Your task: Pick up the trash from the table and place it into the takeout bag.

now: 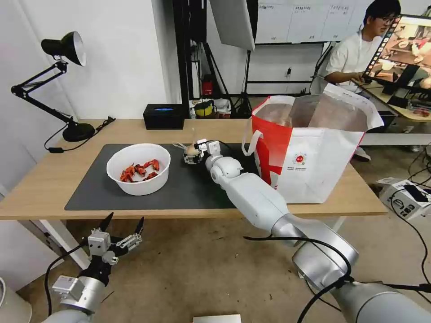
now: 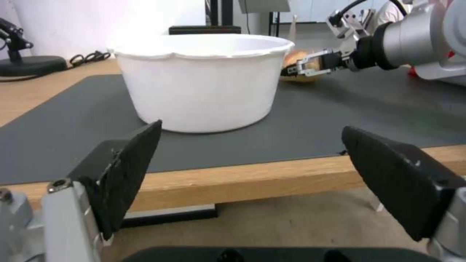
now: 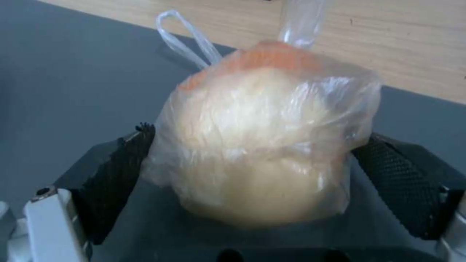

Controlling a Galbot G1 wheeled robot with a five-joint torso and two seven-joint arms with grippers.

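On the table's [image 1: 40, 184] dark mat [image 1: 188, 193], my right gripper [image 1: 191, 155] has its black pads open on either side of the small clear bag with the beige lump [image 3: 257, 145], which rests on the mat. The white bowl with red crayfish shells [image 1: 138, 168] stands left of it on the mat. At the right end of the table, the red and white takeout bag [image 1: 314, 152] stands open, its foil lining showing. My left gripper [image 1: 125, 218] is held open in front of the table's front edge, facing the bowl [image 2: 204, 80].
A black tissue box [image 1: 164, 115] sits at the table's back edge and a black desk lamp [image 1: 63, 49] at the back left. A carton [image 1: 404, 197] and cables lie on the floor to the right. A person sits at a monitor behind.
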